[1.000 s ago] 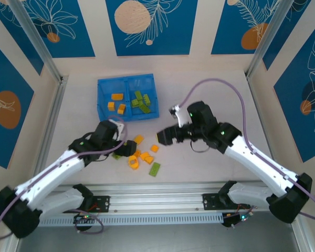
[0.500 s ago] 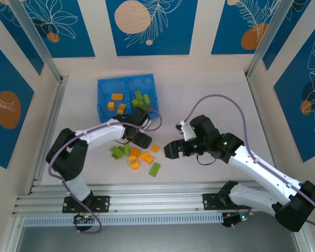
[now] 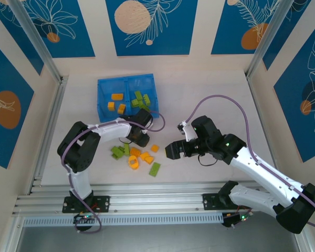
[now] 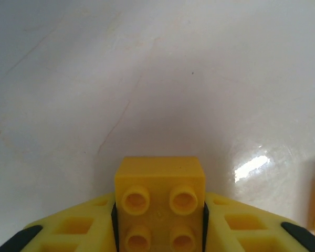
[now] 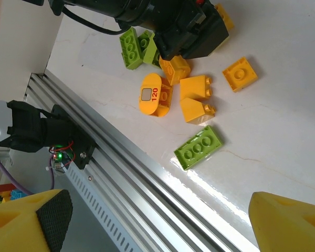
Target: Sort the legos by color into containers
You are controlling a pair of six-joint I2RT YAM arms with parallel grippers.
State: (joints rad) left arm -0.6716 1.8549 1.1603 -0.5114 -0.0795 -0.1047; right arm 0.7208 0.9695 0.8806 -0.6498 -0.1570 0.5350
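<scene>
Left jaws clamped on a yellow brick (image 4: 159,195), just over the counter (image 4: 199,79) at the far edge of the loose pile (image 3: 134,156) | right jaws apart, hovering just right of that pile | blue tray (image 3: 101,86) beyond: yellow bricks (image 3: 117,97) in left compartment, green bricks (image 3: 142,101) in right.

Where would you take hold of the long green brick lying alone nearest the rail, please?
Across its two long side walls at mid-length, from straight above, I would judge. The long green brick lies flat, hollow underside up, a little apart from the yellow bricks, so both long walls look free.
</scene>
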